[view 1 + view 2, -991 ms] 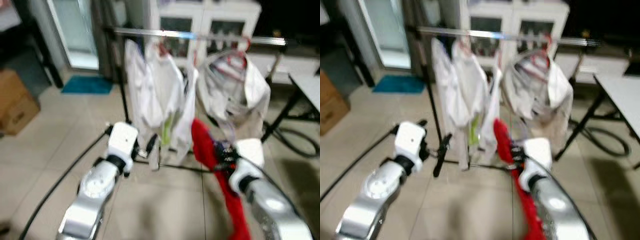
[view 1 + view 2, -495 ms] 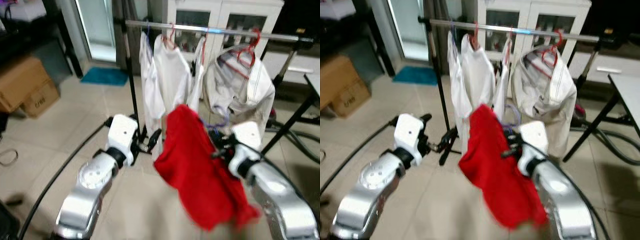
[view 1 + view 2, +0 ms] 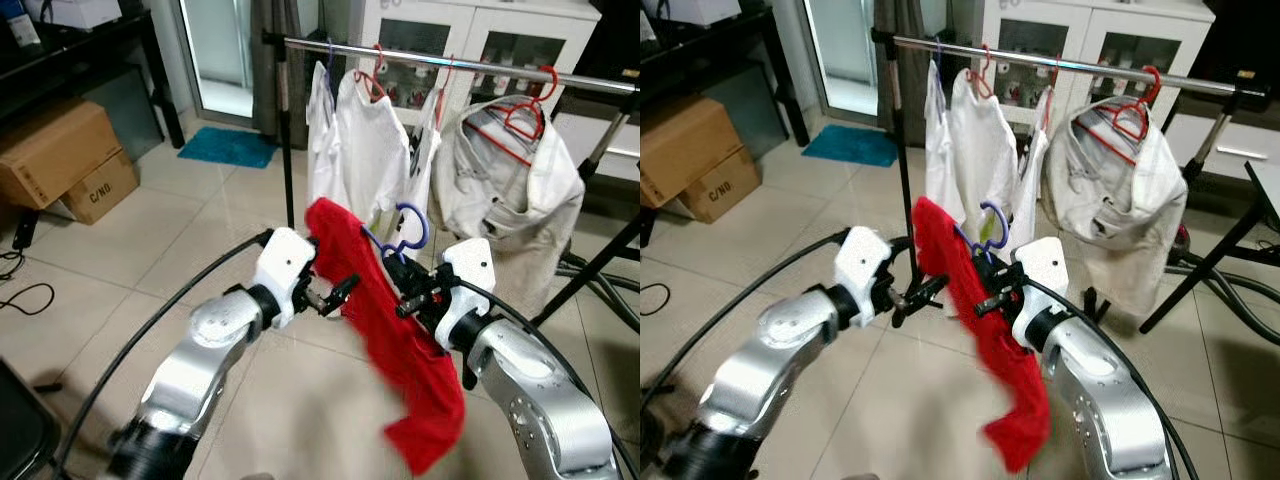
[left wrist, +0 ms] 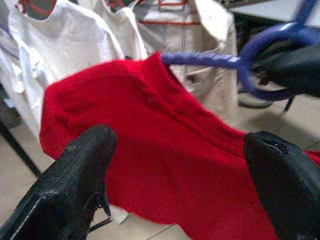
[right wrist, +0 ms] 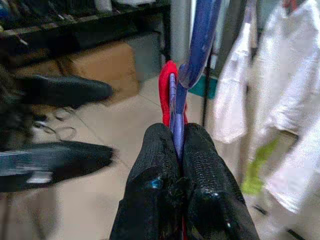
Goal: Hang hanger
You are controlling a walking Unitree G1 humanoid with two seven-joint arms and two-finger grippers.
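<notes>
Item: purple hanger (image 3: pixel 398 232), plastic, carrying a red garment (image 3: pixel 385 325). Held in front of the robot's chest, hook uppermost, below and short of the rail. The garment drapes down and toward the robot's right; its lower hem is blurred.

Right gripper (image 3: pixel 408 290): jaws clenched on the hanger's neck just below the hook, as the right wrist view confirms, the purple shaft (image 5: pixel 192 60) rising straight out between the two fingers (image 5: pixel 155 165).

Left gripper (image 3: pixel 335 296): jaws released, spread wide, just beside the red garment's upper edge on the robot's left; whether it touches the cloth cannot be told. In the left wrist view the two fingers (image 4: pixel 75 175) bracket the red cloth with the hanger's purple bar beyond.

Clothes rail (image 3: pixel 440 58): chrome, horizontal, running left to right across the view, up and forward from the hanger. Already carries white shirts (image 3: pixel 365 140) on red hangers and a pale jacket (image 3: pixel 510 175).

Governing relation: the hook lies below and nearer the robot than the rail; the right arm is the carrier. The hook appears to open sideways along the rail's line, so it likely needs lifting and possibly turning to seat over the rail, probably in the gap between shirts and jacket.

Surroundings: cardboard boxes (image 3: pixel 65 160), blue mat (image 3: pixel 228 147), tiled floor (image 3: pixel 120 250).
</notes>
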